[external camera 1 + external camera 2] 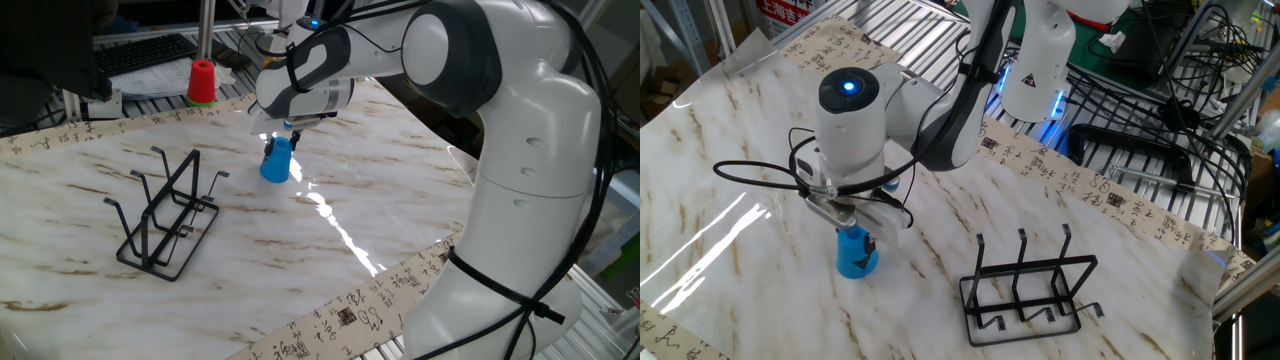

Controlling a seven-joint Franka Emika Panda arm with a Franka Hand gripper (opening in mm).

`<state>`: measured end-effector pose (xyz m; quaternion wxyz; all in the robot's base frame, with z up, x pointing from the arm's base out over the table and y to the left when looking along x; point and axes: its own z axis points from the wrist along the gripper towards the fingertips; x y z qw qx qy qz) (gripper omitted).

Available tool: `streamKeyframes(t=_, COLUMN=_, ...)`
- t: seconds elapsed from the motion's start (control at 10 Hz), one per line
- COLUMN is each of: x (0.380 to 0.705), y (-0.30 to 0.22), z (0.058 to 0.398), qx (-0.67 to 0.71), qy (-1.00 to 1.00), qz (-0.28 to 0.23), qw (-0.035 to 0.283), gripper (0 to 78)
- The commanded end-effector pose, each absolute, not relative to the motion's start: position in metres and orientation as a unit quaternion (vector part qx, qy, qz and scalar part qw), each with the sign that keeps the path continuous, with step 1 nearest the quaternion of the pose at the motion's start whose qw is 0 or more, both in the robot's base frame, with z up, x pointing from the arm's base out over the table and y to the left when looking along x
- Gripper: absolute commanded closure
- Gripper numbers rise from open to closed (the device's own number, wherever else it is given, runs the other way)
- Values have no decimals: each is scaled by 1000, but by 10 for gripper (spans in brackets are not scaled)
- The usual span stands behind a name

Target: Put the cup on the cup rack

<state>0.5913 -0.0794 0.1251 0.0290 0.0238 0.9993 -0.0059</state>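
The blue cup [276, 163] stands on the marble table with its narrower end up, also seen in the other fixed view [855, 254]. My gripper [282, 138] comes straight down on it, and its fingers are closed on the cup's upper part [853, 226]. The cup still rests on the table top. The black wire cup rack [166, 214] stands empty to the left of the cup in one fixed view and to the right [1030, 285] in the other, well apart from the gripper.
A red cup [202, 81] stands at the table's far edge next to a metal post [204, 30]. A keyboard [145, 52] lies behind it. The robot's white arm [500, 150] rises at the right. Patterned cloth [330, 322] borders the table.
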Motion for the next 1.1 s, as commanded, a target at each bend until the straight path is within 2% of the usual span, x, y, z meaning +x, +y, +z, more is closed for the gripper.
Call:
streamKeyframes(t=0.1, x=572, y=-61, z=190, qx=88, qy=996, qz=6, qw=-7, gripper=763)
streamKeyframes(t=0.4, x=571, y=-60, z=192, qx=92, qy=996, qz=9, qw=-7, gripper=763)
streamKeyframes(t=0.5, x=566, y=-53, z=203, qx=114, qy=993, qz=32, qw=-15, gripper=763)
streamKeyframes(t=1.1, x=539, y=-19, z=244, qx=176, qy=981, qz=64, qw=-48, gripper=763)
